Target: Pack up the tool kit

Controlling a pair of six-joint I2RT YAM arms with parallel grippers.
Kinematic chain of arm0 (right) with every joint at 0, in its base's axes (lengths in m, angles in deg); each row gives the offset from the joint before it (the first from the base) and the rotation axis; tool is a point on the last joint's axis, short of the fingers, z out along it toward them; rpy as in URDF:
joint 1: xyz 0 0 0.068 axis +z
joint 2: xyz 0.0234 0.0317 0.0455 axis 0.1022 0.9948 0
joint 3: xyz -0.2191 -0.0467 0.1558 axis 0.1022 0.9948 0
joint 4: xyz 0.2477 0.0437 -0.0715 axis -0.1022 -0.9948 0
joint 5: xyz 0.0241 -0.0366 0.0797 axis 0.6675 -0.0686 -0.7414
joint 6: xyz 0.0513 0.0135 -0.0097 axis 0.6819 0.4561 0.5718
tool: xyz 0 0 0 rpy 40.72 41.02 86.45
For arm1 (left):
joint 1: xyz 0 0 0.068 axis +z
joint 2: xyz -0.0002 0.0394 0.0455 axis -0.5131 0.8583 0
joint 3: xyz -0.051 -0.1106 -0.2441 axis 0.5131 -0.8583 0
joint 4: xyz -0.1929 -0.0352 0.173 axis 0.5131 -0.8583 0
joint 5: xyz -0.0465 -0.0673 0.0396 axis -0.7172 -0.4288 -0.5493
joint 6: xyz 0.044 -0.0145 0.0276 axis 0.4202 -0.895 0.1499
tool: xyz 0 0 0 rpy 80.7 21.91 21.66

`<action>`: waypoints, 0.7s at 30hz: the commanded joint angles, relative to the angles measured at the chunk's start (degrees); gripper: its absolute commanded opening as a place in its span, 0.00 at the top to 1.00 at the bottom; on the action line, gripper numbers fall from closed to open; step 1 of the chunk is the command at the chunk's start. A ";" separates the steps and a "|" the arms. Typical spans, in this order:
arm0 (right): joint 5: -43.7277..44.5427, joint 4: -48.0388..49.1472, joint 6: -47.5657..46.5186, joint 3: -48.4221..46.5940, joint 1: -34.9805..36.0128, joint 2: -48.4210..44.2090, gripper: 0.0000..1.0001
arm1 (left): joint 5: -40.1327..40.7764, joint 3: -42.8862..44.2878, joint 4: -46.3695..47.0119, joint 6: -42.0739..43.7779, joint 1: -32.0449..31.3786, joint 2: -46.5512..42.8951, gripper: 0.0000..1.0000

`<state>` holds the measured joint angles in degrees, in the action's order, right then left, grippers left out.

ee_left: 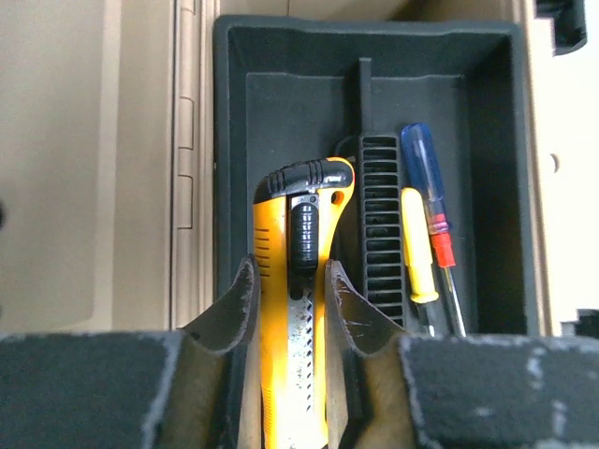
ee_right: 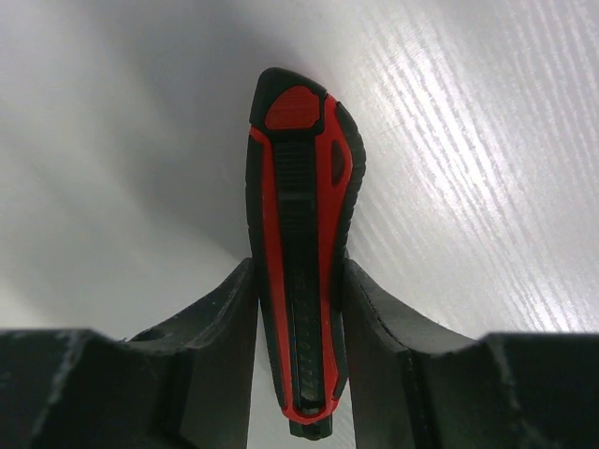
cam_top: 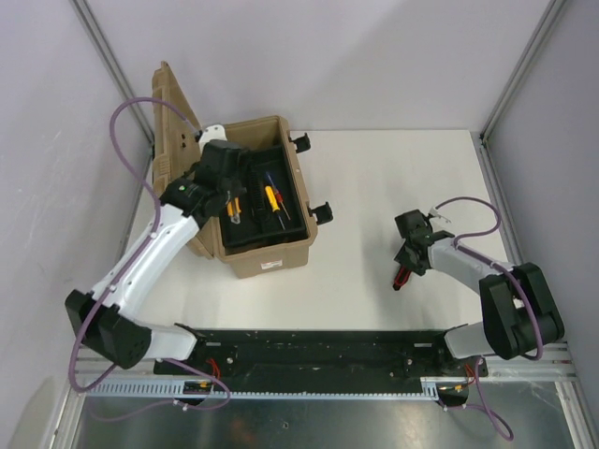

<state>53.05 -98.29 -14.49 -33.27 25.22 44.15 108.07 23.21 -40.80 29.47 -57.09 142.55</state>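
Left jaws tight around yellow knife [ee_left: 292, 304], rear end offscreen; right jaws tight around red-black tool [ee_right: 299, 253]

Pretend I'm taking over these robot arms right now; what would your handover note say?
Left fingers: shut on the yellow knife, held over the black tray inside the open toolbox.
Right fingers: shut on the red-black tool at the white table, apart from the toolbox.
Done: two screwdrivers lie in the tray.
To do: drop the knife in the tray, bring the red-black tool over, probably close the lid.
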 commanded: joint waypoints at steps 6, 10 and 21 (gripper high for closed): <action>-0.68 -0.92 -0.32 -0.45 -0.04 -10.68 1.00 | 4.45 -1.81 1.55 -5.11 0.29 6.21 1.00; -0.66 -2.58 -0.50 -1.26 -0.34 -14.21 1.00 | 4.98 -3.57 2.31 -5.10 0.66 7.40 1.00; -1.75 -5.74 -0.33 -5.06 -0.90 -21.46 1.00 | 3.39 -9.46 5.66 -4.75 2.20 8.46 0.76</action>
<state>51.02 -103.07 -14.49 -33.46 24.50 26.34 109.51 14.45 -37.87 25.82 -55.71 151.62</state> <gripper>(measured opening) 0.409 0.246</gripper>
